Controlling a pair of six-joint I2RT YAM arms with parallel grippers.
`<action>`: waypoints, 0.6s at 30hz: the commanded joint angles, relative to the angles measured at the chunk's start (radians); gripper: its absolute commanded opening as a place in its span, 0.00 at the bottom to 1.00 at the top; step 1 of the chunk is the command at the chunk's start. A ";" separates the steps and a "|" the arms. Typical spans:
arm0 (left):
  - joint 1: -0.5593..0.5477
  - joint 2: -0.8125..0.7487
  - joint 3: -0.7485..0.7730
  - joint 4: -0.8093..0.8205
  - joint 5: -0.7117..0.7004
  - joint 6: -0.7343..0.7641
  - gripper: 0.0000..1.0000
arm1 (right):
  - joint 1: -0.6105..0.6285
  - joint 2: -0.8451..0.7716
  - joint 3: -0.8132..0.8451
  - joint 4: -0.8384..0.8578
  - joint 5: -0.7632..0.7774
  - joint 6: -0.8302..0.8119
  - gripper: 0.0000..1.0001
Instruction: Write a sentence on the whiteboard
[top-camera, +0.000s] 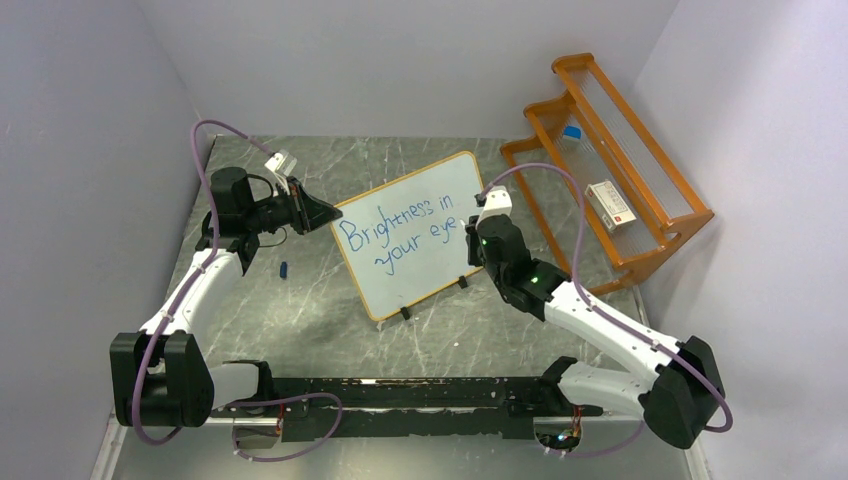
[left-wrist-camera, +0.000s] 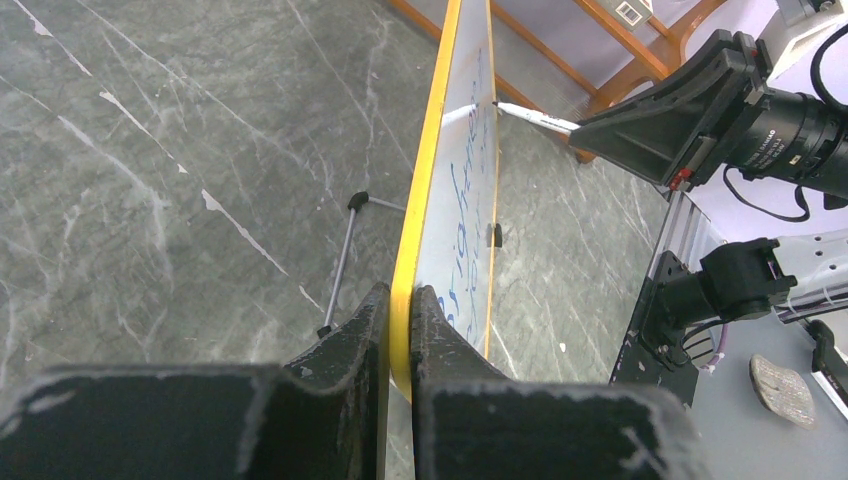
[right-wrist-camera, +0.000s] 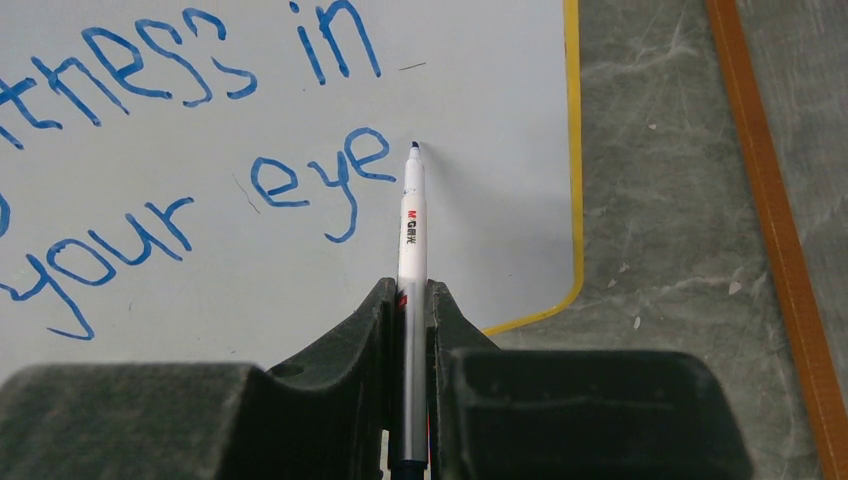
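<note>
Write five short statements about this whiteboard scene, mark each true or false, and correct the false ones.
1. The left claw is shut on the yellow-framed edge of the whiteboard. True.
2. The right claw holds a marker. True.
3. The sentence is written in red. False: the lettering is blue.
4. The second line reads "your eyes" in full. False: it reads "your eye"; the last letter is missing.
5. The whiteboard lies flat. False: it stands propped up on its black feet.
</note>
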 joint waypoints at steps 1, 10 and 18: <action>-0.023 0.051 -0.035 -0.140 -0.093 0.073 0.05 | -0.011 0.010 0.017 0.050 0.028 -0.006 0.00; -0.023 0.051 -0.035 -0.140 -0.093 0.076 0.05 | -0.018 0.034 0.026 0.066 0.016 -0.014 0.00; -0.024 0.051 -0.035 -0.139 -0.091 0.075 0.05 | -0.020 0.043 0.030 0.075 0.002 -0.016 0.00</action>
